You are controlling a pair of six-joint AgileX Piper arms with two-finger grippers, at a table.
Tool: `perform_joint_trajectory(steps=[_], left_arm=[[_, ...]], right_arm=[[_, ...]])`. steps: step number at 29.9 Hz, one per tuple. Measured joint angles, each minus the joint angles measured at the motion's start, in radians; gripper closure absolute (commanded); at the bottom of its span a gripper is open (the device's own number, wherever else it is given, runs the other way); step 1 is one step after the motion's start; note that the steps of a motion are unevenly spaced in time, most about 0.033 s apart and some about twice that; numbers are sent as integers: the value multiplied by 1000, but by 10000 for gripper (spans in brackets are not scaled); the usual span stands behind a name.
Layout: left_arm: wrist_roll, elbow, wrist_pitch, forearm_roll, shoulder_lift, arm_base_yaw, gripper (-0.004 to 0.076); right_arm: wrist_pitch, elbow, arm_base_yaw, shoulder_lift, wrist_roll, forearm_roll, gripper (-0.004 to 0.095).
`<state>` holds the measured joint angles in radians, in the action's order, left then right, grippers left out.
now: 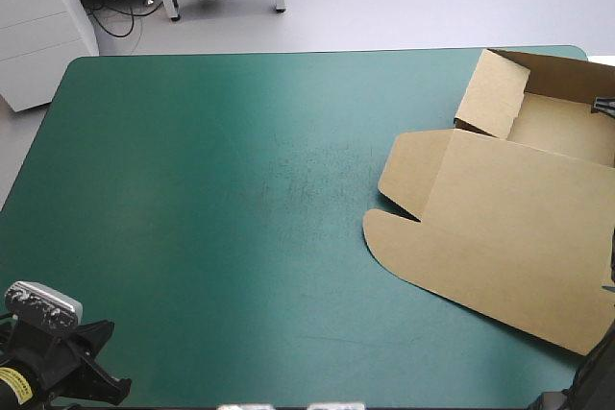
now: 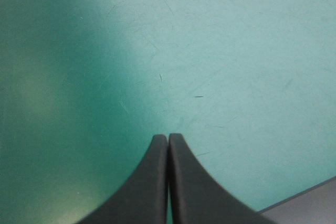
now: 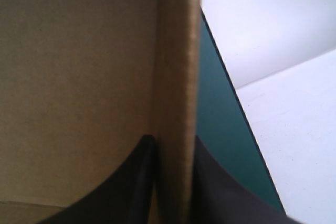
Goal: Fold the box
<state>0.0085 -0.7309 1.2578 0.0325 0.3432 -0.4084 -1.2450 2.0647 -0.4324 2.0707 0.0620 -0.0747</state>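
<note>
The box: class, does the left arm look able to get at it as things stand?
Probably, with a long stretch: nothing lies on the teal-green cover between the shut left pincer and the box, far across at the right edge.

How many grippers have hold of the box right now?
1. The right gripper is shut on a wall of the box at the table's right edge. The left gripper is shut on nothing, over bare table at the near left.

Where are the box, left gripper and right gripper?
box (image 1: 519, 228), high view, flat lid panel.
left gripper (image 2: 168, 139), left wrist view, tip where the shut fingers meet.
right gripper (image 3: 173, 140), right wrist view, midway between fingertips clamping a raised wall.
</note>
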Motion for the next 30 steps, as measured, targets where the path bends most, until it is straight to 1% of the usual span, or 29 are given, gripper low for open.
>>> perform_joint_trajectory(steps=[2,4,5,6,7,14,16,17,18,20,22,23,26,30], left_arm=[[0,0,0,-4,0,0,756],[0,0,0,-7,0,0,756],[0,0,0,-8,0,0,756],[0,0,0,-9,0,0,756],[0,0,0,-10,0,0,756],[0,0,0,-11,0,0,756],[0,0,0,-11,0,0,756],[0,0,0,-11,-1,0,756],[0,0,0,-11,-1,0,756],[0,0,-5,-11,-1,0,756],[0,0,-19,-11,-1,0,756],[0,0,-27,-13,-1,0,756],[0,0,-42,-24,-1,0,756],[0,0,-52,-46,-5,0,756]], right_arm=[[-1,-2,0,2,5,1,360],[-1,-2,0,2,7,-5,229],[-1,-2,0,2,7,-15,194],[-1,-2,0,2,3,-23,170],[-1,-2,0,2,-2,-30,167],[0,-2,-1,-50,-29,-36,186],[0,-2,-1,-88,-34,-34,261],[-1,-2,-1,-122,-36,-22,328],[-1,-2,-1,-146,-34,-4,420],[-1,-7,-1,-211,-8,67,637],[-1,-28,-1,-283,34,161,908],[-1,-47,0,-319,60,209,922],[-1,-126,0,-423,124,328,916],[-1,-245,0,-562,167,431,916]])
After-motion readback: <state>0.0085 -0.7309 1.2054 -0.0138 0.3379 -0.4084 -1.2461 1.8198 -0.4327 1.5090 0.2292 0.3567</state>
